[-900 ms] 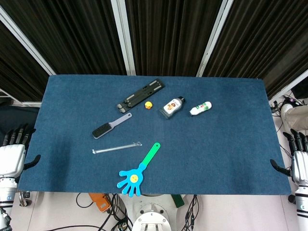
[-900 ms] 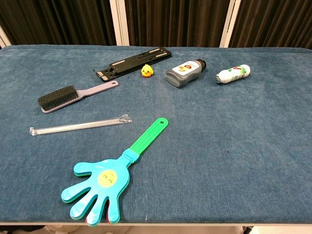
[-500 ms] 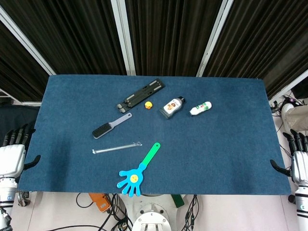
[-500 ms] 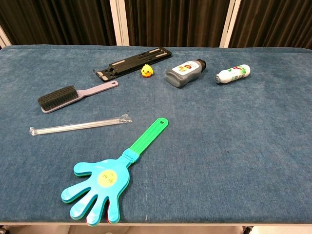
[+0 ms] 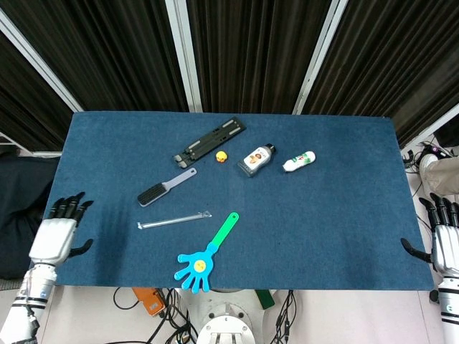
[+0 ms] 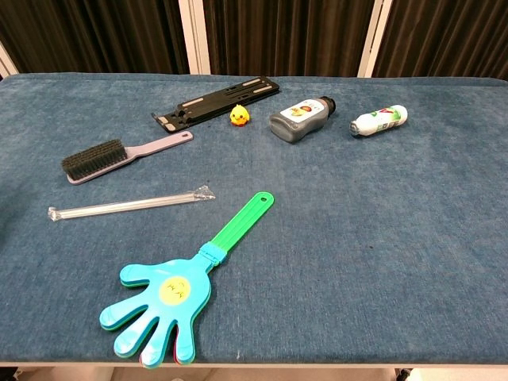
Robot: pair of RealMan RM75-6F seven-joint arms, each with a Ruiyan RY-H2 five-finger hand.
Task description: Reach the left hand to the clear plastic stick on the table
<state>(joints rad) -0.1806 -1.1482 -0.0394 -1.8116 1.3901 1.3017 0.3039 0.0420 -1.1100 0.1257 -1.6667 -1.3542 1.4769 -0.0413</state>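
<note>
The clear plastic stick (image 5: 174,219) lies flat on the blue table, left of centre; the chest view shows the stick (image 6: 128,204) running left to right below the brush. My left hand (image 5: 57,233) hovers over the table's front left corner, open, fingers spread, well to the left of the stick. My right hand (image 5: 445,240) hangs open off the table's right edge. Neither hand appears in the chest view.
A grey brush (image 5: 165,187) lies just behind the stick. A blue-green hand clapper (image 5: 208,253) lies in front of it, to the right. Further back are a black bracket (image 5: 209,139), a yellow duck (image 5: 221,156), a grey bottle (image 5: 256,159) and a white bottle (image 5: 299,161).
My left hand has moved right, from beside the table's left edge to over its front left corner. The right hand and the objects have stayed put.
</note>
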